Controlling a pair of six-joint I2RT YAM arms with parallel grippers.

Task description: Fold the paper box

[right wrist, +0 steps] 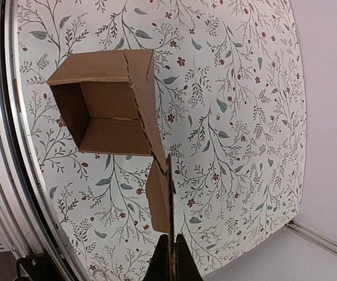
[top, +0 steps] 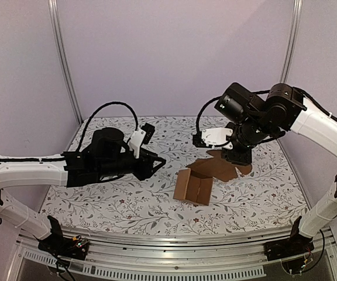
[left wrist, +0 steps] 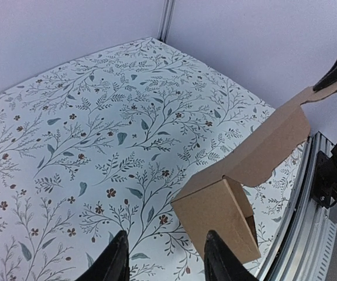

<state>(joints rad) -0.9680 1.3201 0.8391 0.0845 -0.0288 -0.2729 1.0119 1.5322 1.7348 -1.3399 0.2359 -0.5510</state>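
Floral tabletop [top: 127, 205] bears the paper box [top: 193, 187]; right claw [right wrist: 169, 249] pinches its lifted end, left claw [left wrist: 167, 240] hovers beside it, parted and empty.

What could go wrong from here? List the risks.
1. The right gripper pinches only the thin edge of the lid flap of the plain brown cardboard box; it may slip or tear.
2. Nothing holds the box down on the floral-patterned table; lifting the flap could drag or tip it.
3. The open left gripper hovers beside the box and could bump it.
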